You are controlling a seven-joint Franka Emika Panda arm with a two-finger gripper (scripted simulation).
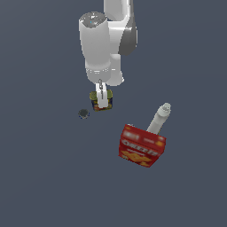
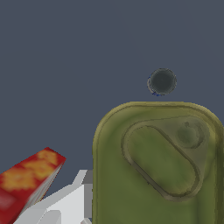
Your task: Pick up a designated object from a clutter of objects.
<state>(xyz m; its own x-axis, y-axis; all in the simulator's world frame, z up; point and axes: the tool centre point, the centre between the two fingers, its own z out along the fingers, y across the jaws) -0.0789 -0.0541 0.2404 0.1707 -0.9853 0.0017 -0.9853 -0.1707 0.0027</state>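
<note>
The designated object, a small squat can (image 1: 95, 103) with a green-yellow top and a dark blue and red-orange label, stands on the dark floor directly under the arm. My gripper (image 1: 103, 98) hangs straight down over it, and its white fingers (image 1: 103, 94) reach onto the can and cover its middle. From this angle I cannot make out how wide the jaws stand or whether they press the can. In the wrist view the can's olive top (image 2: 157, 166) fills much of the picture, very close. The rest of the clutter of objects lies around it.
A tiny dark grey round object (image 1: 83, 114) (image 2: 162, 81) lies just beside the can, toward the exterior view's left. A red cracker box (image 1: 142, 146) (image 2: 26, 183) stands toward the exterior view's right, with a white-grey bottle (image 1: 160, 117) (image 2: 61, 203) leaning behind it.
</note>
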